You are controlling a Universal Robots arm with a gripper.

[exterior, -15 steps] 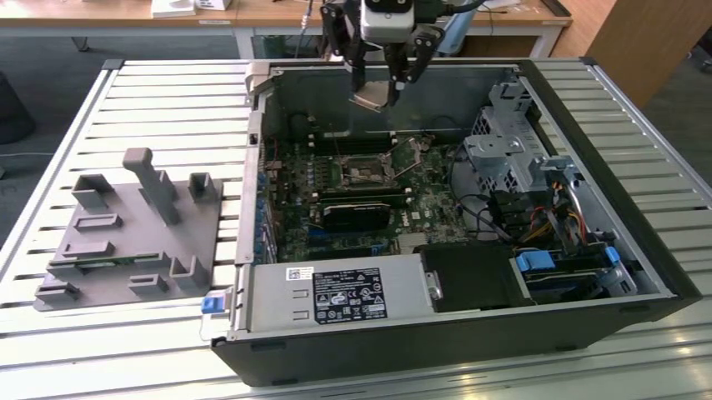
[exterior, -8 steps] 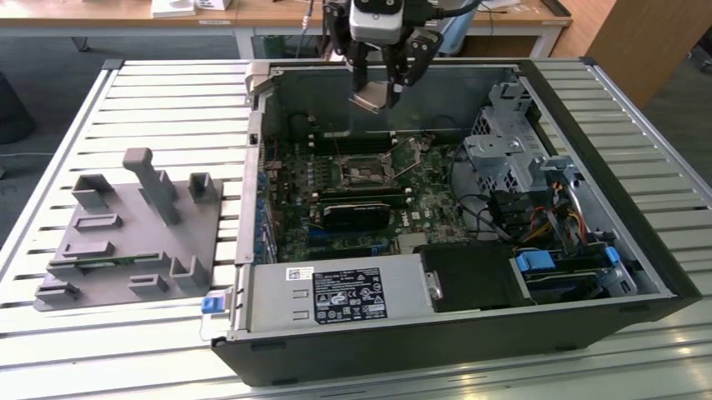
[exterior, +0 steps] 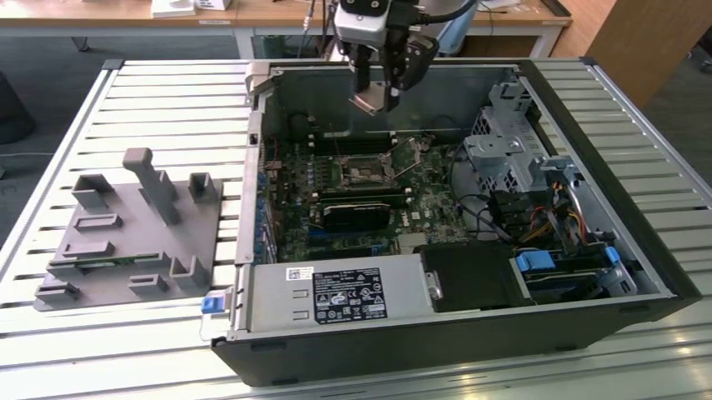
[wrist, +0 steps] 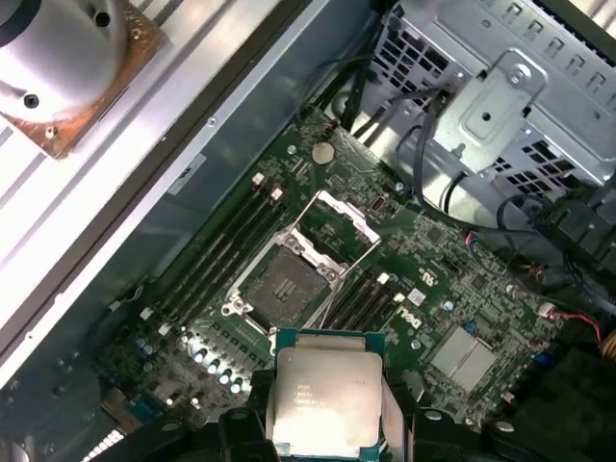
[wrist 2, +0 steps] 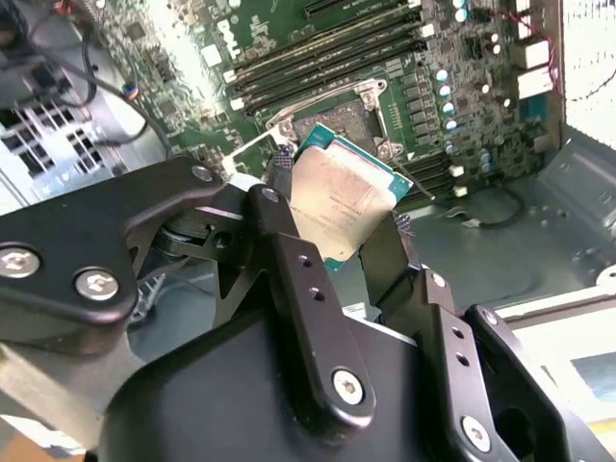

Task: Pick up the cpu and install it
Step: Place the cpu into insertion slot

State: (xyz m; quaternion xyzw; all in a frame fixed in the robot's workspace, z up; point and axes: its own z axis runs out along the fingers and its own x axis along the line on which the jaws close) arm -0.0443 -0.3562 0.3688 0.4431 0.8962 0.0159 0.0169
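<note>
Exterior view: the gripper (exterior: 378, 103) is seen in the upper middle of the frame, hanging above the open computer case (exterior: 445, 346), well above the motherboard (exterior: 333, 196). The cpu (exterior: 371, 102) is clamped in it, so the chip is in the air and not yet seated.

In the second wrist view the two black fingers (wrist 2: 298, 279) are set wide apart on opposite edges of the cpu (wrist 2: 342, 207), its metal top facing the camera. An edge grip of this kind is judged to leave the underside free for contact with the socket (wrist 2: 332, 130).

In the first wrist view the socket (wrist: 284, 286) is shown bare, with its load plate (wrist: 342, 217) swung up and open, evidently so that the chip can be received. The cpu (wrist: 322, 399) is held roughly level and apart from the socket. Whether it is squared with the socket cannot be told.
</note>
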